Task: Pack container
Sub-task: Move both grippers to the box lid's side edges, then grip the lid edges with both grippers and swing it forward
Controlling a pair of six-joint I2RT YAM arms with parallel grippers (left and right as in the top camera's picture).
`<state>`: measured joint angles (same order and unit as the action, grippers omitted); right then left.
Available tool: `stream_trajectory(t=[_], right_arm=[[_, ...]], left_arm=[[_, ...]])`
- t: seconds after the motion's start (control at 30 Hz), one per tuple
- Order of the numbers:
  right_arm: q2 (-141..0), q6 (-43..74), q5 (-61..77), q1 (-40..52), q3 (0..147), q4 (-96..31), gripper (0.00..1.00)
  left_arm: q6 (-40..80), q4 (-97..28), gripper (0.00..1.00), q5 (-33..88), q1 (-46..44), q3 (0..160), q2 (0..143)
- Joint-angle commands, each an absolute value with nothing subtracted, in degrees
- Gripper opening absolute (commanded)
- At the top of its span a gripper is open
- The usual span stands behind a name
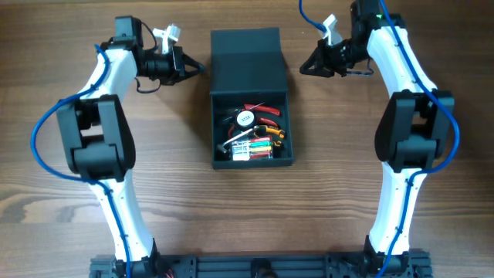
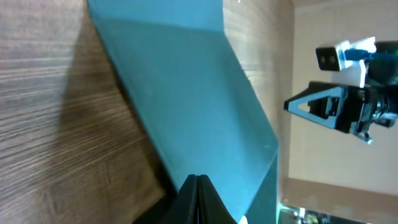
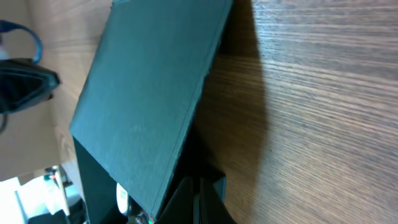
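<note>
Container (image 1: 252, 161) sat between my two grippers, its flap lid (image 1: 247, 62) raised and tools (image 1: 253, 131) piled inside. I saw the left gripper (image 1: 199, 68) just off the lid's left edge, fingers pressed together. The right gripper (image 1: 302, 69) mirrored it opposite, likewise closed, neither touching.

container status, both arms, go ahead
Left gripper shut, empty, beside lid. Right gripper shut, empty, on the other side. Container open, tools inside. Nothing between jaws and lid.
</note>
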<state>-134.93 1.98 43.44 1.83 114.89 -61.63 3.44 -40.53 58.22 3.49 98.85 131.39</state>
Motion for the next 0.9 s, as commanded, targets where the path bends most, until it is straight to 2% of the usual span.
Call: stream_trajectory(t=[0.0,0.13,0.2,0.3,0.47,0.87], right_arm=[[-135.9,0.8,45.9,1.9,115.8,-60.9,0.04],[-135.9,-1.6,45.3,1.9,115.8,-60.2,0.04],[-135.9,-1.4,42.0,1.9,115.8,-60.2,0.04],[-135.9,0.9,36.0,1.9,115.8,-60.1,0.05],[-135.9,3.3,31.9,1.9,115.8,-59.2,0.06],[-139.4,3.7,33.5,2.1,115.5,-59.0,0.04]], left_arm=[[-4.2,-40.8,0.04,62.4,3.1,99.0,132.9],[-14.2,-44.2,0.04,61.6,3.1,99.0,132.9],[-16.3,-46.3,0.04,56.6,2.9,99.0,133.0],[-15.8,-48.2,0.04,48.5,2.4,99.0,133.0],[-13.1,-47.7,0.04,44.3,2.3,99.0,133.1],[-8.2,-44.9,0.04,43.9,2.0,99.0,135.1]])
